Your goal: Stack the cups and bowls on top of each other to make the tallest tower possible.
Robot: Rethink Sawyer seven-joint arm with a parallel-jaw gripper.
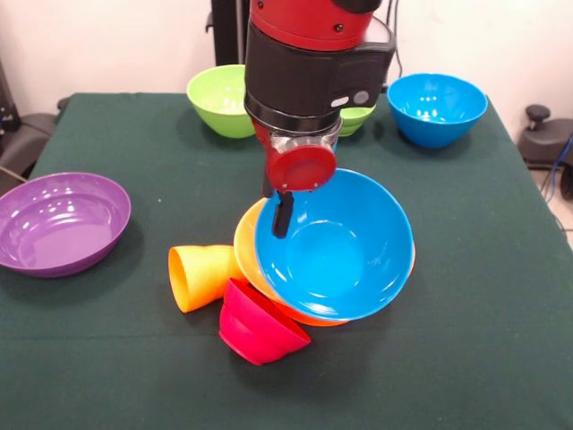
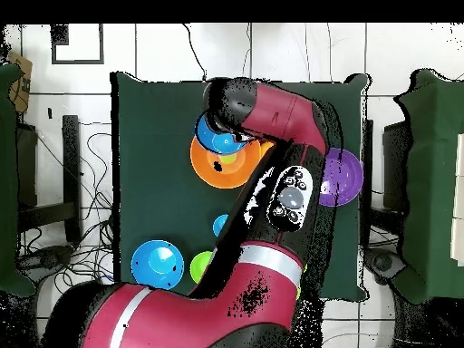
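Clearly, in the front view, we see the claw (image 1: pixel 281 215) hanging at the left rim of the large glossy blue plastic bowl (image 1: pixel 336 246); one dark finger shows, and whether it is apart or clamped on the rim we cannot tell. That bowl sits tilted in the big yellow-orange plastic bowl (image 1: pixel 247 244), the tower's start, near the middle of the green-clothed desk (image 1: pixel 107 358). We judge the tilt risky: a push or lift at the rim could slide the blue bowl out, or knock the orange plastic tumbler (image 1: pixel 199 276) lying on its side and the small red plastic bowl (image 1: pixel 258 324) tipped against the pile. We count here two blue bowls, the second (image 1: pixel 437 107) far right; two green, one large (image 1: pixel 219 100), one smaller (image 1: pixel 355 119) mostly hidden by the arm; one purple shallow bowl (image 1: pixel 61 221) at left; one orange bowl, one red, one orange cup.

From overhead, the arm covers much; we make out the orange bowl (image 2: pixel 222 170), a blue bowl (image 2: pixel 157 264) and the purple bowl (image 2: pixel 346 177).
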